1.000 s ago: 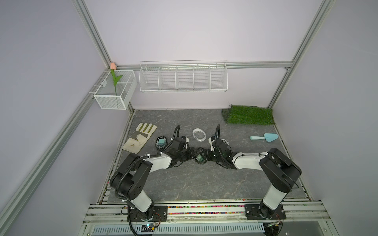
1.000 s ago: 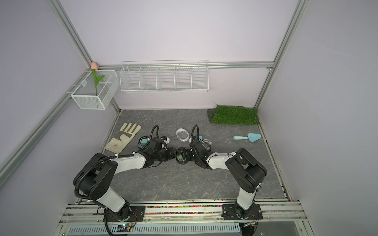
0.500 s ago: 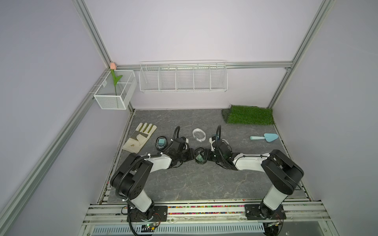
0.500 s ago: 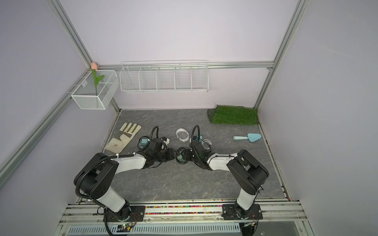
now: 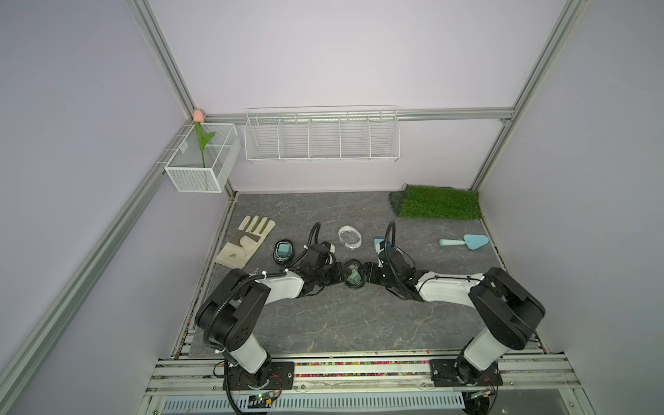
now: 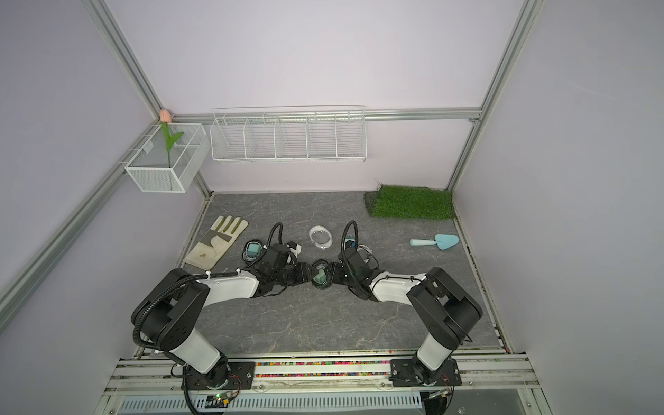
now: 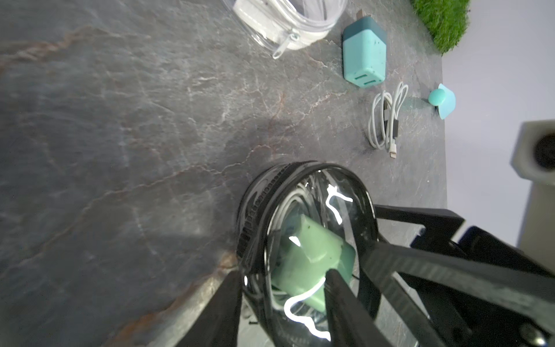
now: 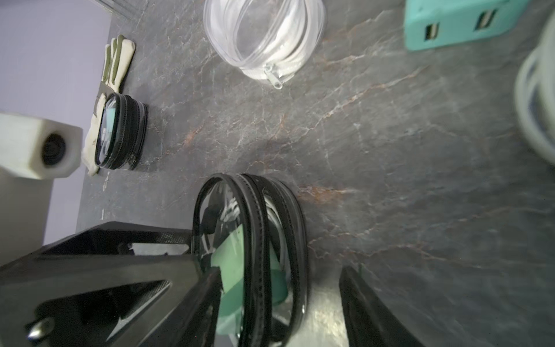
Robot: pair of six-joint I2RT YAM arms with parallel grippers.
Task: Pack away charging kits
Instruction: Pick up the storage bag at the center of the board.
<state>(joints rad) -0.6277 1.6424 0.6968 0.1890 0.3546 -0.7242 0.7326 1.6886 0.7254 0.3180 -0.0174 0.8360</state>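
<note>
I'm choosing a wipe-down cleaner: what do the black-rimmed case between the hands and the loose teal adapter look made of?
The black-rimmed case: clear glossy soft plastic window, judging by glare streaks and visible contents; black zipper rim, probably fabric. The teal adapter: matte hard plastic, faintly speckled, no glare.

No legible text, brand, number or sign in any view. Checked:
- teal plug adapter (image 7: 364,57), well ahead of the left end effector (image 7: 283,270): plain faces, two port slots, no print.
- black-rimmed case (image 7: 306,240), between that end effector's fingers: only glare on the clear lid.
- small circuit board (image 5: 264,398), far behind the same end effector at the arm base: too small to read in a top view.
</note>
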